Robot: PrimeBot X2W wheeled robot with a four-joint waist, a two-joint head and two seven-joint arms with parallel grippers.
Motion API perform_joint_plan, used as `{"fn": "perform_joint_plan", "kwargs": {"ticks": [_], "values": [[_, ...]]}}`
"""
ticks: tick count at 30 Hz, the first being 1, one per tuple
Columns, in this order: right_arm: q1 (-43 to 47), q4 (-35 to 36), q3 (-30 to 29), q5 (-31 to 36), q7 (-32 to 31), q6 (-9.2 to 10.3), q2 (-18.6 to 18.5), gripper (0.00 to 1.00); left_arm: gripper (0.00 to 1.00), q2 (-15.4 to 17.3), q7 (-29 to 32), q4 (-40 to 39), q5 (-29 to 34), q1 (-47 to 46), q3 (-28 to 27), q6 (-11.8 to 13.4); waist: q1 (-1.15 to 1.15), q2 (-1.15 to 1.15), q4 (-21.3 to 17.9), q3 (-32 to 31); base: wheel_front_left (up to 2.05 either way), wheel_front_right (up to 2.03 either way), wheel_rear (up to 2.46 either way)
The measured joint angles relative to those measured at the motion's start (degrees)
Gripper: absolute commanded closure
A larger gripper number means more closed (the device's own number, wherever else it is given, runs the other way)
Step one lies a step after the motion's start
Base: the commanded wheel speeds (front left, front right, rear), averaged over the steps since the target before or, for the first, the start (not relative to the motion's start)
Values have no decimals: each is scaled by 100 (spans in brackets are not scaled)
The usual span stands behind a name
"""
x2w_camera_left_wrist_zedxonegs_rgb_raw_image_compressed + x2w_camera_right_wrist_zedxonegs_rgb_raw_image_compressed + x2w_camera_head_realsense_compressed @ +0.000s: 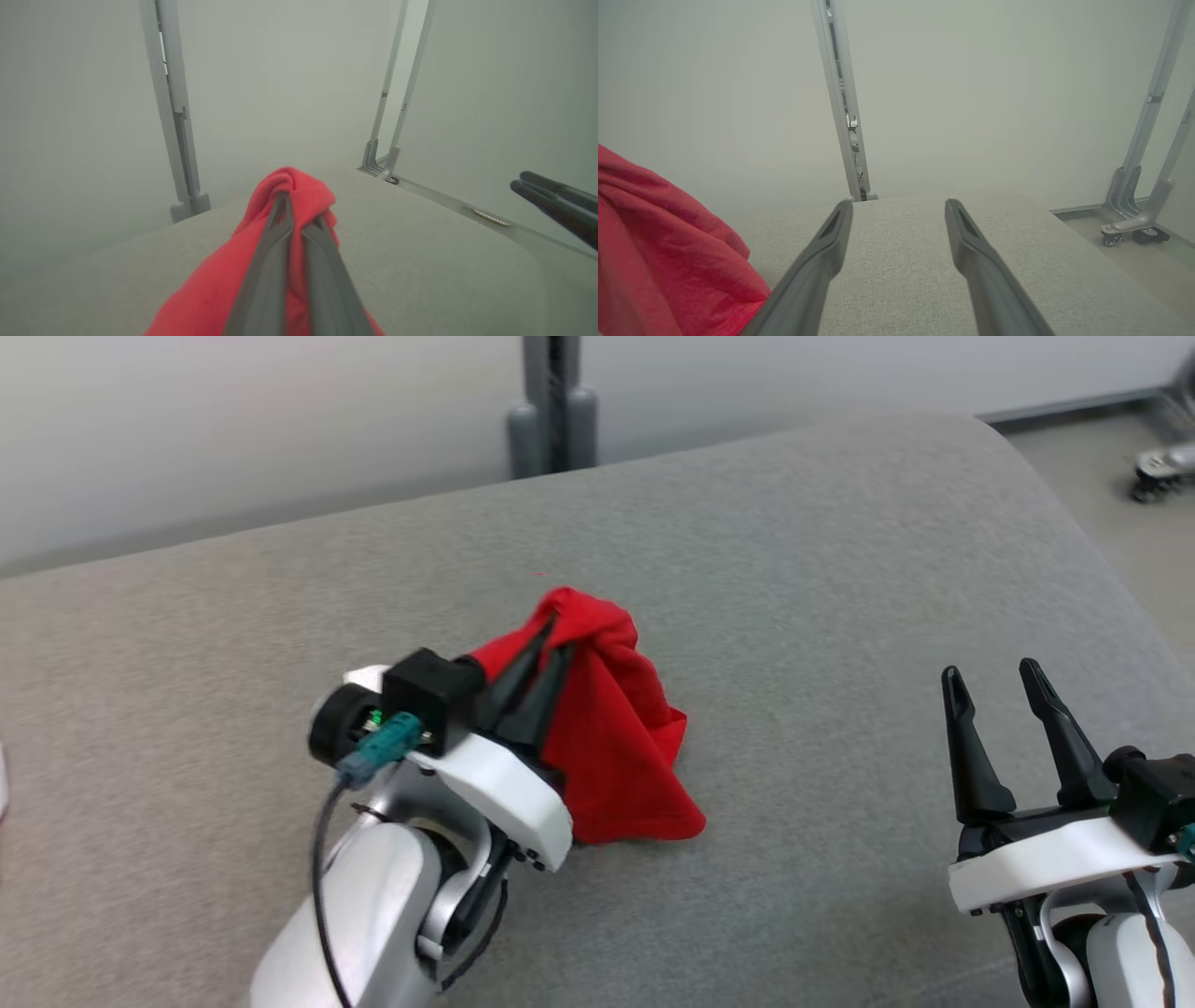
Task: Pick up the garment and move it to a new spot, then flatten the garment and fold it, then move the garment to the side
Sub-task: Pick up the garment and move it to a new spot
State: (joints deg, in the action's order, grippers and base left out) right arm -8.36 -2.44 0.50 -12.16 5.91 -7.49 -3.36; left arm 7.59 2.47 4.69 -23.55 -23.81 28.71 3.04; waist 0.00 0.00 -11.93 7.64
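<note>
Garment (pixel 621 747), red cloth, sits bunched near the middle of the grey fabric-covered table (pixel 822 551). It is drawn up into a peak, and its lower folds appear to rest on the surface. The left claw (pixel 549 637) is closed on that peak. In the left wrist view its two dark fingers (pixel 268 261) run nearly together, with red cloth pinched at the tips and wrapped over them. From the grip the cloth drapes down on the right side of the left arm. The right claw (pixel 990 670) stands well apart from the garment at the lower right of the head view, pointing up, spread wide, with nothing between its fingers. The right wrist view agrees: bare table shows in the gap, and the garment lies at that view's left edge. The right claw's tips also show at the right edge of the left wrist view, clear of the cloth. Beyond the table's far edge a grey post (pixel 557 401) rises against a pale wall. A wheeled base (pixel 1162 471) stands on the floor at upper right.
</note>
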Motion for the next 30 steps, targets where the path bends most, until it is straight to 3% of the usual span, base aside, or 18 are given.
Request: {"fn": "perform_joint_plan", "kwargs": {"ticks": [9, 11, 12, 13, 18, 25, 30], "values": [[-55, -167, 22, -149, 166, 0, 36, 0, 100, -299, -257, 1831, -94, -293, 459, -421, 0, 0, -620, 428, 0, 0, 0], [-59, -200, 5, -153, 196, 0, 38, 0, 55, -326, -322, 2050, -73, -370, 579, -525, 0, 0, -661, 497, 0, 0, 0], [-60, -221, -4, -154, 215, 0, 40, 0, 6, -343, -380, 2128, -73, -386, 606, -557, 0, 0, -659, 513, 0, 0, 0], [-60, -221, -4, -154, 215, 0, 40, 0, 0, -343, -380, 2128, -73, -386, 606, -557, 0, 0, -659, 513, 0, 0, 0], [-83, -288, -38, -162, 270, 0, 49, 0, 0, -364, -658, 2239, -89, -424, 730, -678, 0, 0, -502, 462, 0, 0, 0], [-52, -265, -104, -114, 224, 0, 52, 0, 0, -235, -753, 1737, -347, -238, 559, -691, 0, 0, -75, 266, 0, 0, 0], [-15, -170, -118, -30, 153, 0, 48, 0, 0, 133, -876, 1212, -428, 18, 136, -309, 0, 0, 265, 107, 0, 0, 0]]}}
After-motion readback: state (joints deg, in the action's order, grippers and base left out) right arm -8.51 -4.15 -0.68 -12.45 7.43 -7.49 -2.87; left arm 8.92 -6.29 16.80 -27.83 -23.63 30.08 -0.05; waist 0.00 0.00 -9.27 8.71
